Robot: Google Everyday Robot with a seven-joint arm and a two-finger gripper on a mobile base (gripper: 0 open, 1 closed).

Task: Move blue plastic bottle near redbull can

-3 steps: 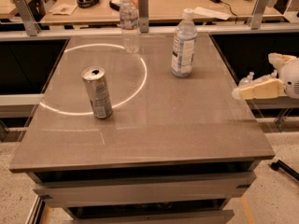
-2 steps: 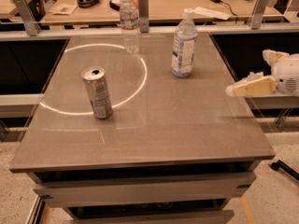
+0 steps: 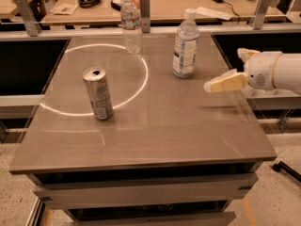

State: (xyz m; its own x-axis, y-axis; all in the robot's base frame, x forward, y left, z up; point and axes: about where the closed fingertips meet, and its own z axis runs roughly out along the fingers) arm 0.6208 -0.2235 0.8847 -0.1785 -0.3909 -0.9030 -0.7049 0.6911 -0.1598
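Observation:
The blue plastic bottle (image 3: 185,44) stands upright at the back right of the table, with a white cap and a white-and-blue label. The redbull can (image 3: 98,93) stands upright at the left middle, on the rim of a bright ring of light, pull-tab top up. My gripper (image 3: 224,70) reaches in from the right edge, above the table. It is to the right of the bottle and slightly nearer the front, apart from it. It is open and empty, with one cream finger pointing left toward the bottle.
A slimmer clear water bottle (image 3: 130,23) stands at the table's back edge, left of the blue bottle. Metal posts (image 3: 145,6) and a cluttered desk (image 3: 155,8) lie behind. The table (image 3: 155,140) drops off to floor at front and right.
My gripper has moved left, from beyond the table's right edge to over the table, closer to the blue bottle. The bottles and the can have not moved.

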